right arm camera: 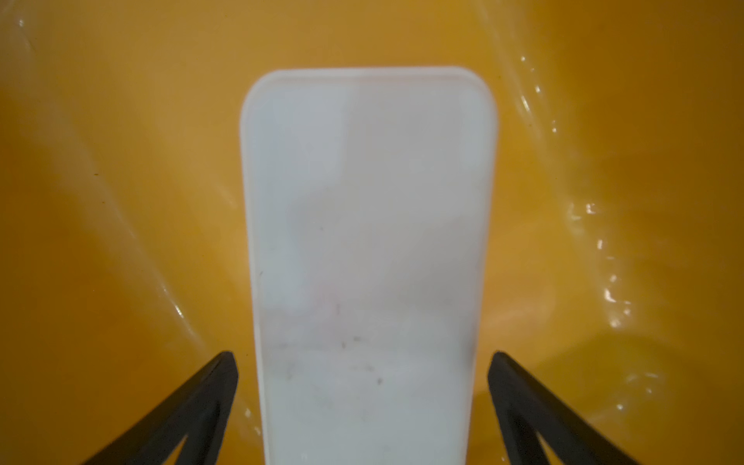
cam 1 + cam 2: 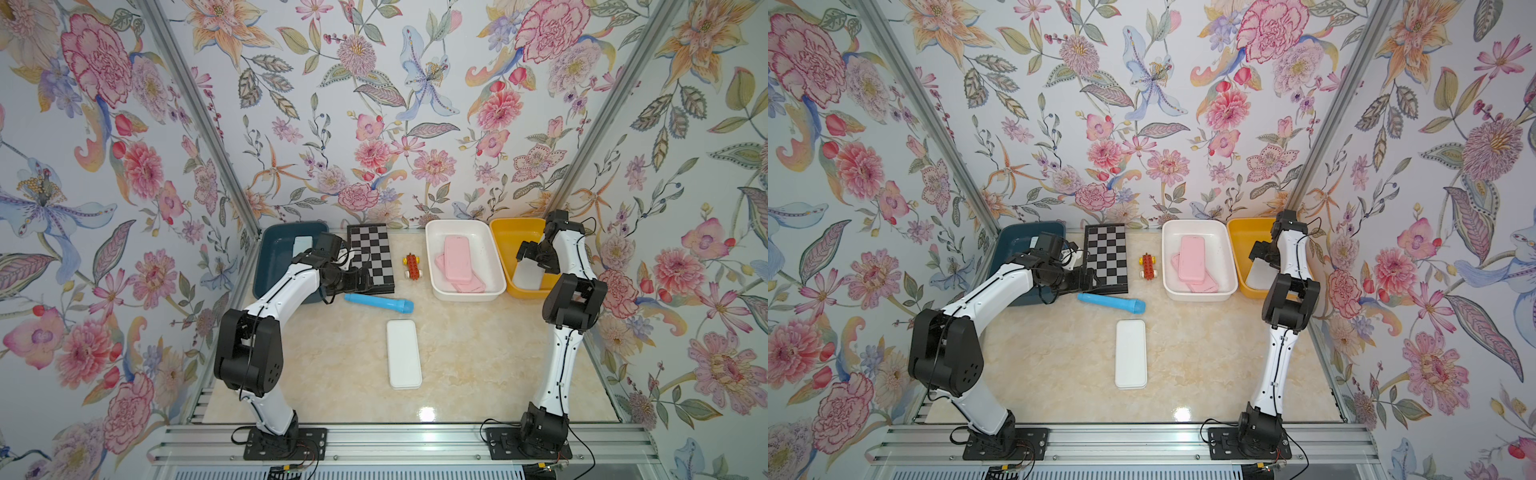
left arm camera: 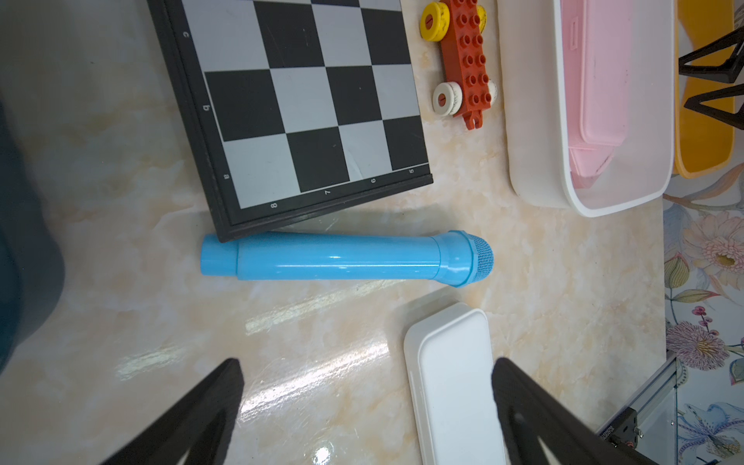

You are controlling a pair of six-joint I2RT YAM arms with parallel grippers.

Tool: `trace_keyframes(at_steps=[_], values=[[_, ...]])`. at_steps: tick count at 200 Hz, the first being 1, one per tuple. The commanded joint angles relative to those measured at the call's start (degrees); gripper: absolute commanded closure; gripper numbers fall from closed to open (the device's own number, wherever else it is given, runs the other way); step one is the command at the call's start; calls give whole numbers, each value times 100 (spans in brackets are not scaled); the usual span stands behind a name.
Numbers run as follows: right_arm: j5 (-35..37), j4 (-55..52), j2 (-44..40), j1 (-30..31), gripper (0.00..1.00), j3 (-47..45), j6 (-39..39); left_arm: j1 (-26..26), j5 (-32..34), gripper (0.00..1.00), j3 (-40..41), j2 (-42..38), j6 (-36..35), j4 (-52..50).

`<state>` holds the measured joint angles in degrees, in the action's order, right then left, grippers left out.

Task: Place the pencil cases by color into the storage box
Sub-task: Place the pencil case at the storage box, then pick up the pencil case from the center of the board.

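The right gripper (image 1: 362, 406) hangs inside the yellow tray (image 2: 505, 241) at the desk's one o'clock corner, its fingers (image 1: 209, 394) spread wide on either side of a white pencil case (image 1: 368, 241) that lies flat on the tray floor; a gap shows between each finger and the case, so nothing is held. In a top view the same case shows as a pale patch (image 2: 527, 275) under the arm.

The white tray (image 2: 478, 291), just beside the yellow one toward twelve o'clock, holds a loose stack of pink pencil cases (image 2: 458, 258). The dark blue tray (image 2: 276, 253) at eleven o'clock holds a light blue pencil case (image 2: 302, 244), partly hidden by the left arm.

One more white pencil case (image 2: 403, 354) lies on the desk (image 2: 478, 365) near its centre, long axis running twelve to six. The left gripper (image 3: 366, 410) hovers by the blue tray's near corner, fingers (image 3: 201, 410) wide apart and empty.

A blue toy microphone (image 2: 379, 303) lies between the centre case and the folded chessboard (image 2: 370, 259), touching the board's corner. A red toy brick car (image 2: 412, 266) sits between the board and the white tray.
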<state>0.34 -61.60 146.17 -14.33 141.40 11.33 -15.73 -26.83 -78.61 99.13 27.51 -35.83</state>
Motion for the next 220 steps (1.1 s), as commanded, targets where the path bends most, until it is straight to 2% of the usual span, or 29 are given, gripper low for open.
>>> trace_keyframes(at_steps=[1,83,137,166,199,220], values=[[-86,81,182,26,0,46,44,79,-59,2,47,36,35,6],[590,718,-265,232,0,202,18,84,16,1,73,-12,-8,11],[941,570,-1079,615,0,64,9,-78,407,2,170,-73,-26,-4],[903,930,-2054,895,0,-1181,87,-341,798,2,205,-56,-5,-11],[481,2009,-3566,1158,0,-3512,445,-880,1247,2,257,32,153,-19],[485,2271,-4289,1435,0,-4536,479,-1273,1619,2,301,42,236,-69]])
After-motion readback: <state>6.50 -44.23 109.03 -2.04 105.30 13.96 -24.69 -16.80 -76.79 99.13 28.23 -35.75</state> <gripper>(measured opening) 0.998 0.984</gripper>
